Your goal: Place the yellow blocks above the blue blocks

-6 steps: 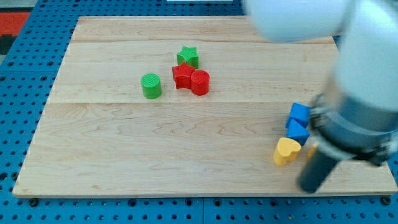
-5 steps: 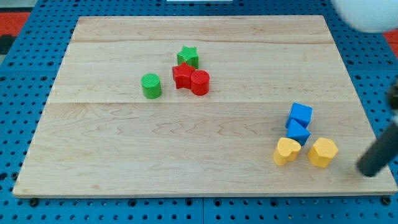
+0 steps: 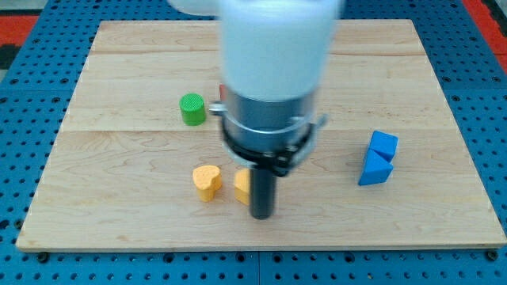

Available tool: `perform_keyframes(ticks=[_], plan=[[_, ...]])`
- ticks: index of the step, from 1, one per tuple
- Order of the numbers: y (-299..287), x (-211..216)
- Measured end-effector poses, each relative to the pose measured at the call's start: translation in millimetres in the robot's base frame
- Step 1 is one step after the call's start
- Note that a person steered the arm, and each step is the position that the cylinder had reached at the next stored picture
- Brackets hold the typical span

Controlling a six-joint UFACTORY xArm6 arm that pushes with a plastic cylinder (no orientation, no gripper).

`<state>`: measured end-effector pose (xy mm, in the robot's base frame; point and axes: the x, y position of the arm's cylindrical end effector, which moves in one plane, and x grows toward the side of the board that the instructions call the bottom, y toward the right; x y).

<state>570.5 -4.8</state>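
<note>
Two blue blocks stand touching at the view's right: a blue cube [image 3: 383, 145] and a second blue block [image 3: 374, 169] just below it. A yellow heart-shaped block [image 3: 207, 181] lies at the lower middle of the board. A second yellow block [image 3: 242, 186] is right of it, half hidden by the rod. My tip [image 3: 261, 214] rests on the board against that second yellow block's right lower side. Both yellow blocks are far left of the blue blocks and slightly lower.
A green cylinder [image 3: 192, 108] stands at the upper left of the arm. A sliver of a red block [image 3: 220, 93] shows beside the arm body, which hides the other middle blocks. The wooden board [image 3: 119, 198] sits on a blue pegboard.
Both yellow blocks have shifted from beside the blue blocks at the lower right to the lower middle. The arm moved from the view's right edge to the centre, now covering the red and green star blocks.
</note>
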Motion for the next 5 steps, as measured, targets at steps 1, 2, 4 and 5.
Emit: perform_keyframes(ticks=[1, 2, 4, 5], plan=[[3.8, -12.6], [-33.3, 14.7], [-86.1, -9.8], [-85.4, -36.0]])
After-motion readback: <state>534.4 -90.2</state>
